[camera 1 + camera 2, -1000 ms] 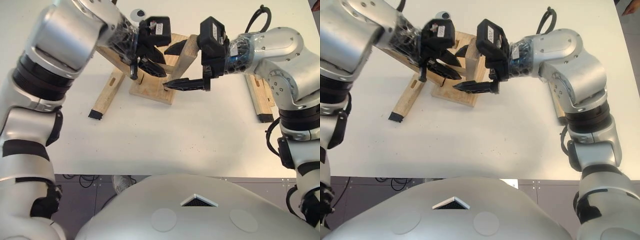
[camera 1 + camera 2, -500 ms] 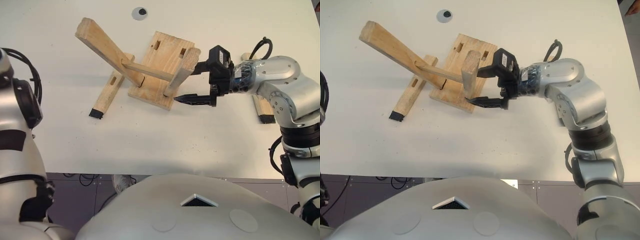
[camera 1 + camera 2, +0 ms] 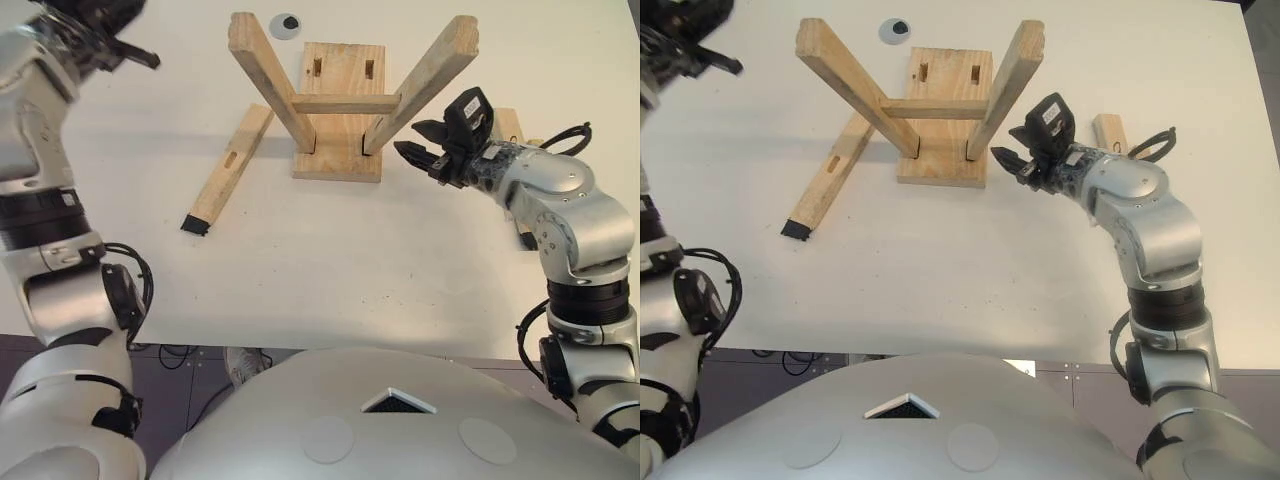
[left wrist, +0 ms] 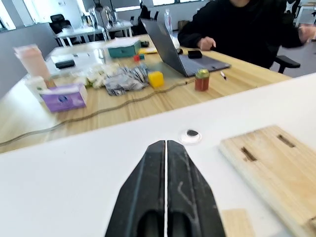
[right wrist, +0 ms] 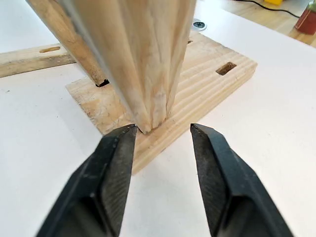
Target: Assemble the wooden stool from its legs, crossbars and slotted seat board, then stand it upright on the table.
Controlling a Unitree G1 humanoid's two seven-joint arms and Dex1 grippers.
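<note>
The slotted seat board [image 3: 338, 160] lies flat on the white table. Two legs [image 3: 268, 85] [image 3: 428, 75] slant up out of it, joined by a crossbar [image 3: 345, 103]. A loose leg [image 3: 228, 165] with a slot lies on the table to the board's left. Another loose wooden piece [image 3: 1108, 130] lies partly under my right forearm. My right gripper [image 3: 412, 140] is open just right of the right leg's foot; in the right wrist view its fingers [image 5: 116, 168] stop short of that leg [image 5: 138, 54] without touching. My left gripper [image 4: 166, 153] is shut and empty, raised at the far left [image 3: 140, 57].
A small grey disc with a dark centre [image 3: 287, 23] lies behind the board. The table's front edge [image 3: 300, 345] runs close to me. Beyond the table, the left wrist view shows desks with clutter and a seated person.
My left arm has let go of the left leg and swung up to the far left. The half-built stool now sits square with its legs up. My right gripper has drawn back to the right leg's outer side.
</note>
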